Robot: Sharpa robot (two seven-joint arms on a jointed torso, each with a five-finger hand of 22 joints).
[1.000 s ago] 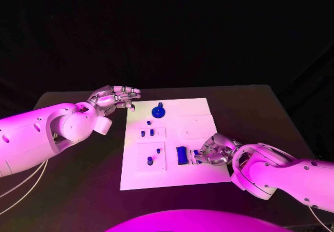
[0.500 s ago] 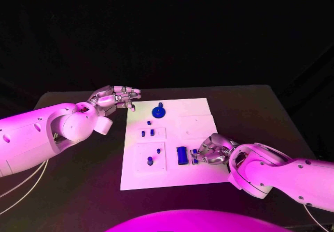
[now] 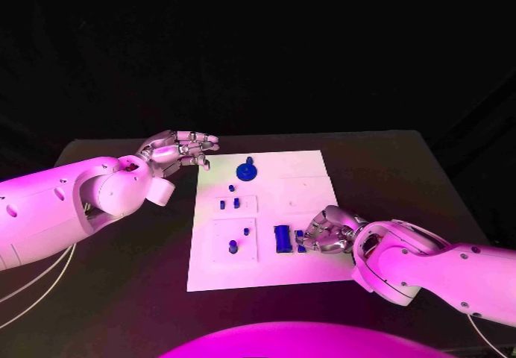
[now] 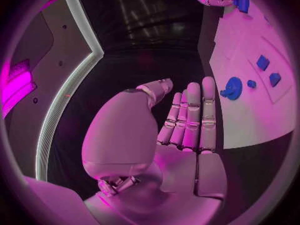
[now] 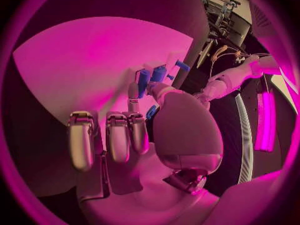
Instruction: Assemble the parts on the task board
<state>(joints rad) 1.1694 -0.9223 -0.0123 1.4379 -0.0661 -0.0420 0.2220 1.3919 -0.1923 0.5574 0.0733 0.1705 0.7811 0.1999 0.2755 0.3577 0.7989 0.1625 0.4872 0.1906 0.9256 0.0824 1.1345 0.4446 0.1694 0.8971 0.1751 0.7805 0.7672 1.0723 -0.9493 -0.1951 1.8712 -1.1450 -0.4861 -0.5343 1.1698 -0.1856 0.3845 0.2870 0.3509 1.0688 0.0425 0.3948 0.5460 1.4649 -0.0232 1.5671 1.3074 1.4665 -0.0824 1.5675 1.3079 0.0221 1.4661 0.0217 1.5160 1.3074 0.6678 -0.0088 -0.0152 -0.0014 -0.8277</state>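
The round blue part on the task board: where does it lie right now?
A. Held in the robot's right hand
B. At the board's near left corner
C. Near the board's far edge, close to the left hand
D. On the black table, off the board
C. The round blue part lies on the task board near its far edge, a little way from the left hand, which holds nothing.

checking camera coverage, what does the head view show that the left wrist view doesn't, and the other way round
Head view alone: the whole task board, the small parts on its near left panel, and the full table.
Left wrist view alone: the left hand from behind, palm bare, fingers straight and together, holding nothing.
Both: the round blue part, and the right hand at the long blue part on the board.
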